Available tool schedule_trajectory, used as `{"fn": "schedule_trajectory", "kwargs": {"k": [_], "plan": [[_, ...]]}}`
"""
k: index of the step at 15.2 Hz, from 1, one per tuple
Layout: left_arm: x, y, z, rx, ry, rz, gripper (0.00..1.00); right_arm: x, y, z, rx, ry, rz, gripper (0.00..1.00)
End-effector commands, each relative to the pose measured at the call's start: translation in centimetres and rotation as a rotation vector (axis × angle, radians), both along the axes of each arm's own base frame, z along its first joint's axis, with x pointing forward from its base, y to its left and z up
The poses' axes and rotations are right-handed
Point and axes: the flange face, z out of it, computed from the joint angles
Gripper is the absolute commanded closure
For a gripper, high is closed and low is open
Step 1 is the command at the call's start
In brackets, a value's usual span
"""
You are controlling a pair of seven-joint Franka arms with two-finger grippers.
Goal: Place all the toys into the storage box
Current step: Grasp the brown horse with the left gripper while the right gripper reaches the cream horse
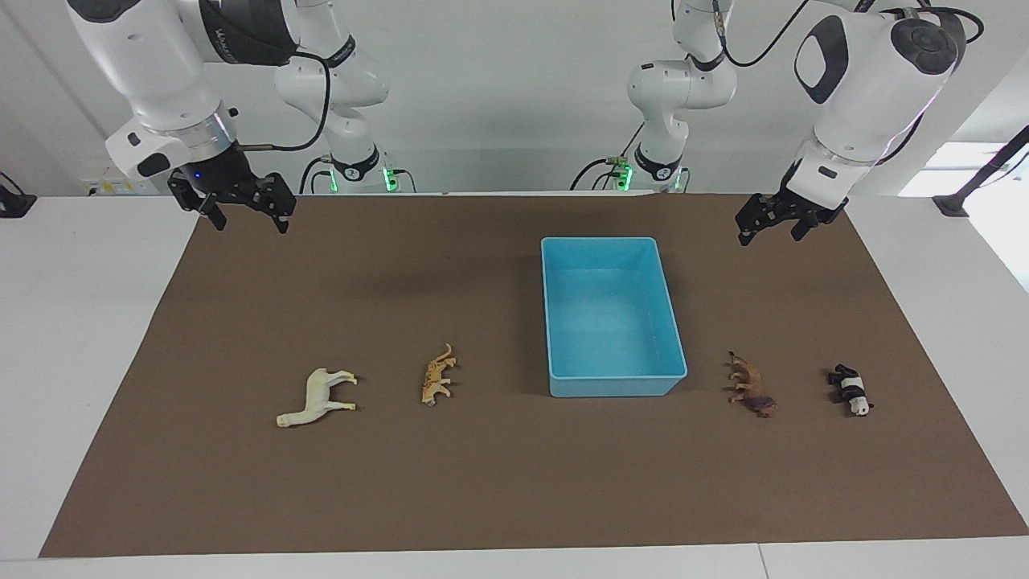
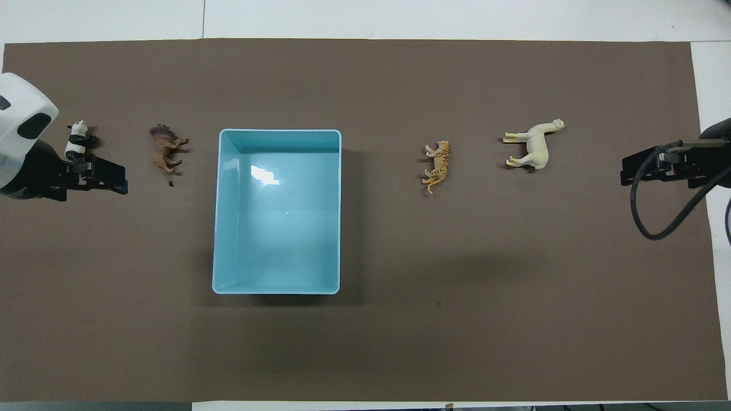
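Both arms are held raised; the left gripper [image 1: 770, 225] and right gripper [image 1: 245, 211] hang spread, grasping nothing. The panda [image 2: 76, 141] is partly covered in the overhead view.

White table [image 1: 80, 322] carries a brown mat [image 1: 482, 482]. On the mat: an empty light blue storage box [image 1: 563, 322] and four toys lying on their sides, llama [image 1: 316, 397], tiger [image 1: 437, 375], lion [image 1: 751, 384], panda [image 1: 850, 389].

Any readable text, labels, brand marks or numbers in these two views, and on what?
No text can be read.
Right arm: pale lettering on its dark band, too small to read.
Storage box, the toys and the brown mat: no markings visible.
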Motion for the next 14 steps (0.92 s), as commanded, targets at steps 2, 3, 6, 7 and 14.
{"fn": "schedule_trajectory", "kwargs": {"k": [2, 3, 6, 7, 14], "plan": [[0.4, 0.1, 0.3, 0.005, -0.011, -0.011, 0.0, -0.5, 0.1, 0.4, 0.012, 0.0, -0.007, 0.0], [0.4, 0.1, 0.3, 0.004, -0.014, -0.011, 0.0, -0.5, 0.1, 0.5, 0.012, -0.002, -0.008, 0.0], [0.3, 0.2, 0.0, 0.003, -0.027, 0.003, 0.0, -0.5, 0.0, 0.5, 0.012, 0.0, -0.008, 0.0], [0.5, 0.4, -0.5, 0.002, -0.049, 0.017, 0.0, -0.6, 0.1, 0.3, 0.012, 0.003, -0.004, 0.0], [8.7, 3.1, -8.1, 0.027, -0.235, 0.032, 0.0, 2.9, 0.1, -4.2, 0.011, -0.015, 0.016, 0.0]]}}
